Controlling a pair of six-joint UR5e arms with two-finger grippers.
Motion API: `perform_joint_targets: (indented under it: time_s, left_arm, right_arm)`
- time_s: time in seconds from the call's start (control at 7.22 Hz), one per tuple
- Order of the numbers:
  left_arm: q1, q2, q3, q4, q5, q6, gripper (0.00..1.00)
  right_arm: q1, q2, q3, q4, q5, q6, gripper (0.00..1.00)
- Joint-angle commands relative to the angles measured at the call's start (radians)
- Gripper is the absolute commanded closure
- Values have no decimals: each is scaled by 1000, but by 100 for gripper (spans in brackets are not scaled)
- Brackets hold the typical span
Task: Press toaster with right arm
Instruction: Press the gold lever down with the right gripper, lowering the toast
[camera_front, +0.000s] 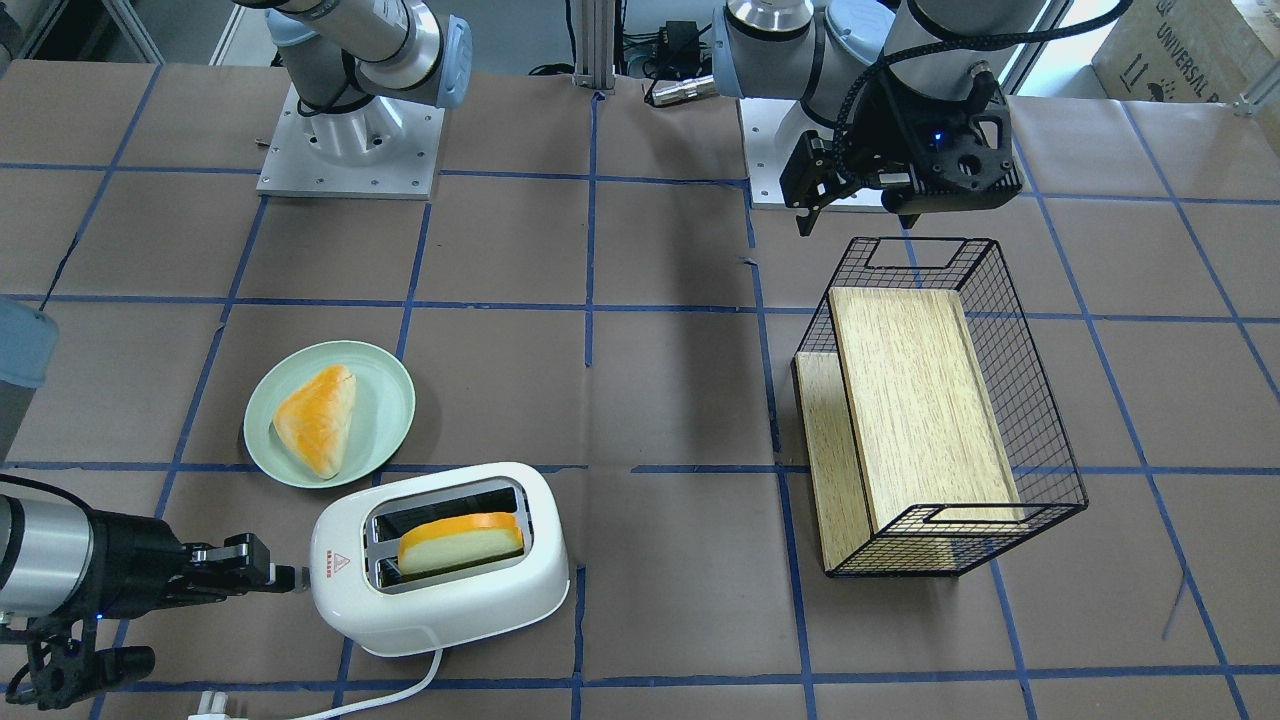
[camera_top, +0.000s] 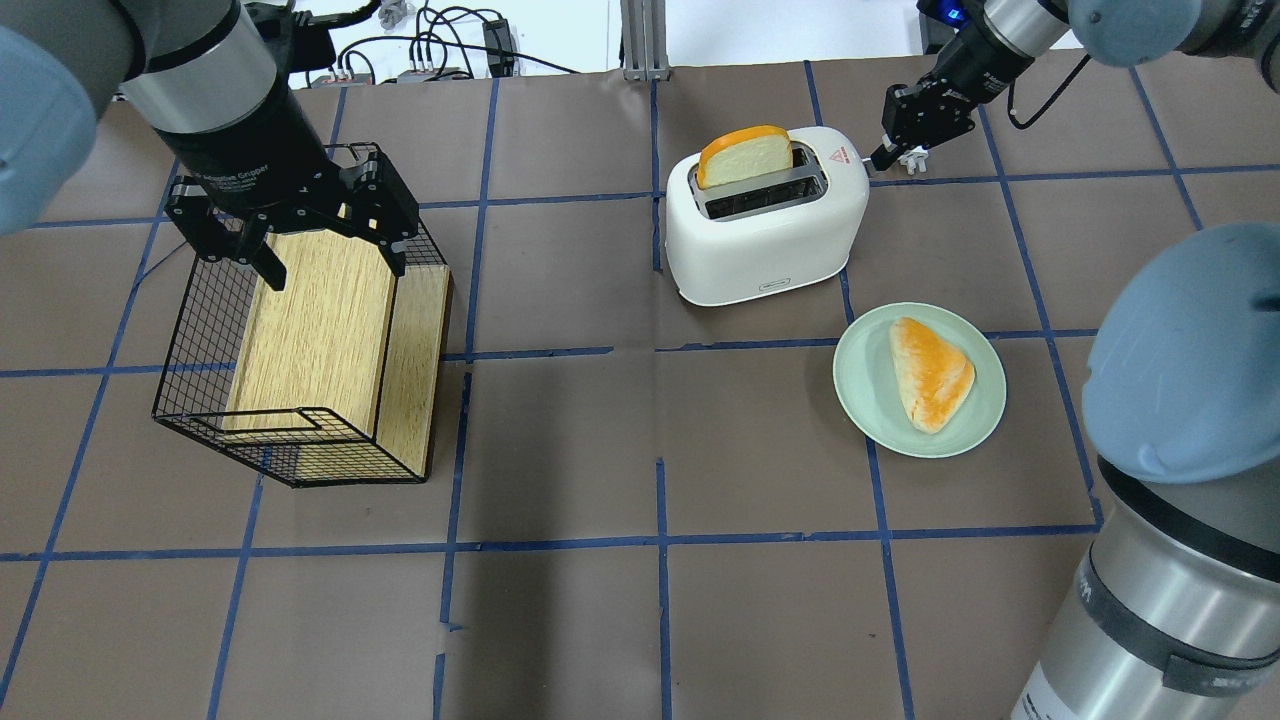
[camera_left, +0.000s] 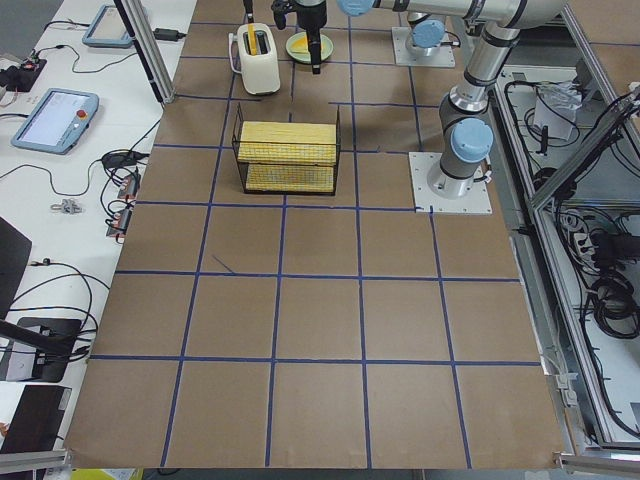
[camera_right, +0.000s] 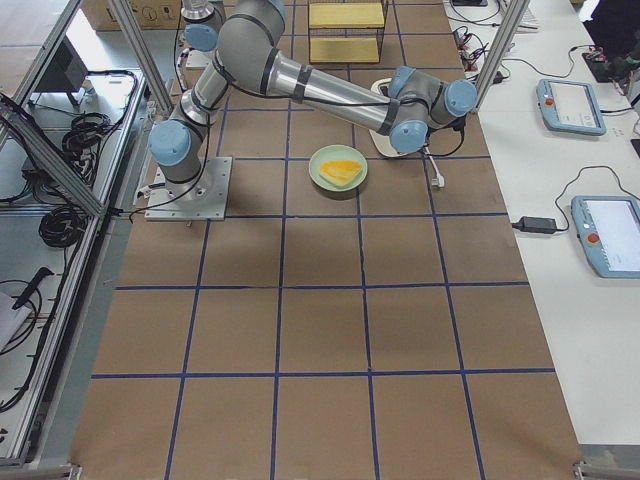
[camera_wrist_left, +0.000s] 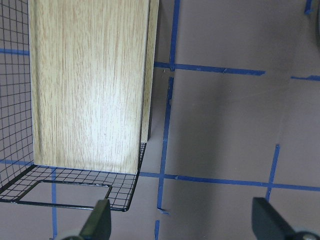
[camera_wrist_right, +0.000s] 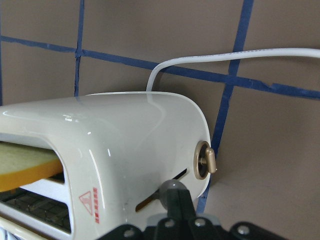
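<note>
The white toaster (camera_front: 440, 600) stands near the table's far edge, with a slice of bread (camera_front: 460, 540) upright in one slot. It also shows in the overhead view (camera_top: 760, 250) and the right wrist view (camera_wrist_right: 135, 140). My right gripper (camera_front: 285, 578) is shut and empty. Its tip is at the toaster's end face, at the grey lever knob (camera_wrist_right: 170, 186) in its slot, below a gold dial (camera_wrist_right: 205, 160). It also shows in the overhead view (camera_top: 885, 155). My left gripper (camera_top: 330, 255) is open and empty above the near end of the wire basket.
A black wire basket (camera_top: 200, 330) on its side holds two wooden boards (camera_top: 320, 310). A pale green plate (camera_top: 860, 390) with a triangular bun (camera_top: 930, 375) sits beside the toaster. The toaster's white cord (camera_front: 400, 695) ends in a loose plug on the table.
</note>
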Motion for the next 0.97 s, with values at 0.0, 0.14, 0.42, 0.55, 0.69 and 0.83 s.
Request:
perform_joint_targets:
  time_s: [0.0,0.14,0.42,0.55,0.69,0.83]
  left_arm:
    - [0,0,0,1,0,0,0]
    - [1,0,0,1,0,0,0]
    - [0,0,0,1,0,0,0]
    - [0,0,0,1,0,0,0]
    - [0,0,0,-1,0,0,0]
    - [1,0,0,-1,0,0,0]
  right_arm:
    - [9,28,0,-1,0,-2,96]
    - [9,39,0,-3,0,-2,96]
    - [9,55,-2,-15,0,-3,96]
    - [9,65,-10,-21,2,-3,96]
    - [9,66,-17,-21,0,-2,96]
    - [10,66,-23,-21,0,0,96]
